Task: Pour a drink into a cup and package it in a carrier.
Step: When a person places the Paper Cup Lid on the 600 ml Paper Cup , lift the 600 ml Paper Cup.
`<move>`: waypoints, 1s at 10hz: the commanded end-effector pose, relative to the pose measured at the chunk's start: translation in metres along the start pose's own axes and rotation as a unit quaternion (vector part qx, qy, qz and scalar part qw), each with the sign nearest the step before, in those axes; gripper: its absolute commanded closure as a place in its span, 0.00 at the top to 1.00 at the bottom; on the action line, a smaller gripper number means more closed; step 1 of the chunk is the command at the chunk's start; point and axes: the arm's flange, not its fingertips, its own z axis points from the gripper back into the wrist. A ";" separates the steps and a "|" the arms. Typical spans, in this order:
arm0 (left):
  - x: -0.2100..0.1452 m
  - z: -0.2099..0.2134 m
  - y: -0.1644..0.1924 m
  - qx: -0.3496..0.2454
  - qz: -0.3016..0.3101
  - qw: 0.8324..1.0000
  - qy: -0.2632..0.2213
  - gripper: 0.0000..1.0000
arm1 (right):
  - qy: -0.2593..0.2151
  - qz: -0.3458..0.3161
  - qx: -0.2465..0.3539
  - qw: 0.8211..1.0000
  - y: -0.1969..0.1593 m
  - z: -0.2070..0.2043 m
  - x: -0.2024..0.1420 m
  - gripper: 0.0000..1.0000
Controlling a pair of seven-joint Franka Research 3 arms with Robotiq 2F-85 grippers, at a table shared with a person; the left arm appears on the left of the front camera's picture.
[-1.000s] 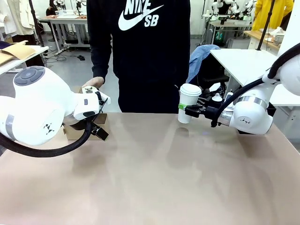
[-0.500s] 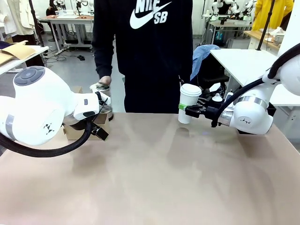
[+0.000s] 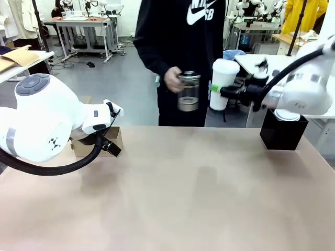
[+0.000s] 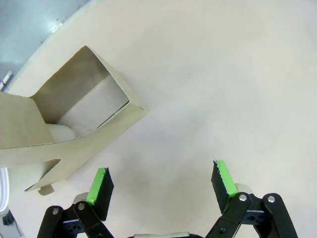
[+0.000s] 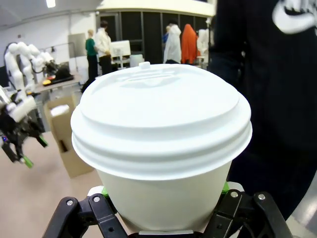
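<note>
My right gripper (image 3: 220,93) is shut on the white cup (image 3: 223,77), which carries its domed lid and hangs high over the table's far right edge. In the right wrist view the cup (image 5: 161,129) stands between the jaws of that gripper (image 5: 163,210). Just left of the cup, a person's hand holds a clear glass jug (image 3: 188,91) with a little dark drink (image 3: 187,106) at its bottom. The brown cardboard carrier (image 3: 116,135) sits at the table's far left. My left gripper (image 4: 162,181) is open, hovering over the table beside the carrier (image 4: 74,124).
A black square box (image 3: 282,133) stands at the table's far right, under my right arm. The person stands at the far edge, right of centre. The left arm's bulky body (image 3: 36,125) covers the far left.
My right gripper has lifted the cup up and a little to the right, uncovering the black box. The person has stepped right, carrying the jug from the carrier's side to beside the cup.
</note>
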 end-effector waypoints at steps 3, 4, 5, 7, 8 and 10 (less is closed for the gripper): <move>0.000 0.000 0.000 -0.001 0.001 1.000 0.000 1.00 | 0.004 0.003 0.035 0.999 0.029 0.031 0.124 0.81; 0.000 0.000 0.000 -0.001 0.001 1.000 0.000 1.00 | 0.011 0.004 0.040 0.999 0.037 0.036 0.145 0.81; 0.000 0.000 0.000 -0.001 0.001 1.000 0.000 1.00 | 0.016 0.004 0.045 0.999 0.044 0.037 0.161 0.81; 0.000 0.000 0.000 -0.001 0.001 1.000 0.000 1.00 | 0.022 -0.003 0.046 0.999 0.048 0.034 0.171 0.81; 0.000 0.000 0.000 -0.001 0.001 1.000 0.000 1.00 | 0.025 -0.025 0.060 0.998 0.046 0.029 0.165 0.81; 0.000 0.000 0.000 -0.001 0.001 1.000 0.000 1.00 | 0.009 0.012 0.046 0.999 0.051 0.035 0.172 0.81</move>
